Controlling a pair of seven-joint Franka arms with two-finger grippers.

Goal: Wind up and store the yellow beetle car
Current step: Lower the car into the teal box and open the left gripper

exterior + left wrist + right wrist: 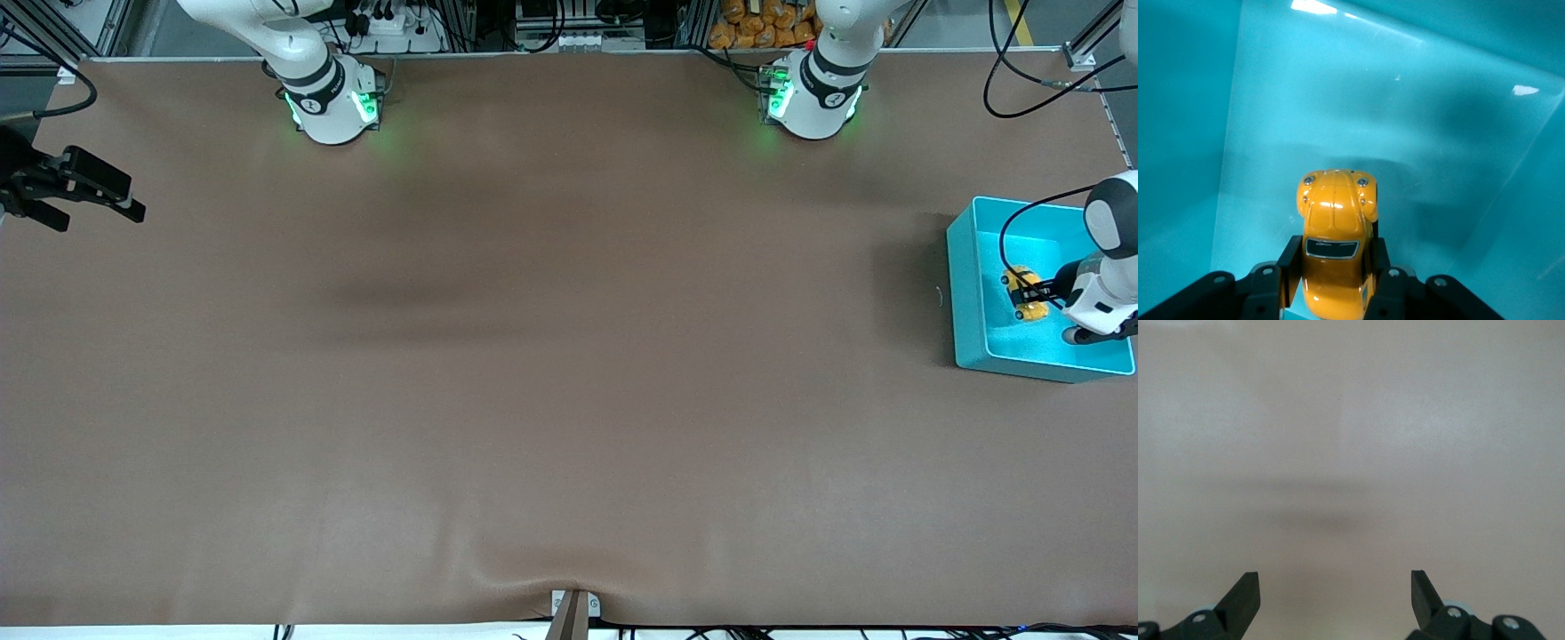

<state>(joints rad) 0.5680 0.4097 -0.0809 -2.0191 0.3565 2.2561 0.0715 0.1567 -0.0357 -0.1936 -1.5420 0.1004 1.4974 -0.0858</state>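
Observation:
The yellow beetle car (1024,294) is inside the teal bin (967,293) at the left arm's end of the table. My left gripper (1037,293) reaches down into the bin and is shut on the car. In the left wrist view the car (1336,207) sits between the black fingers (1291,259), which press on its two sides, nose pointing away from the hand, close to the bin's floor (1438,153). My right gripper (102,216) is open and empty, waiting over the table's edge at the right arm's end; the right wrist view shows my right gripper (1335,587) over bare table.
The brown table mat (551,356) fills the middle of the view. The bin's walls (1185,133) stand close around the left gripper. Cables and the arm bases (331,102) line the table's edge by the robots.

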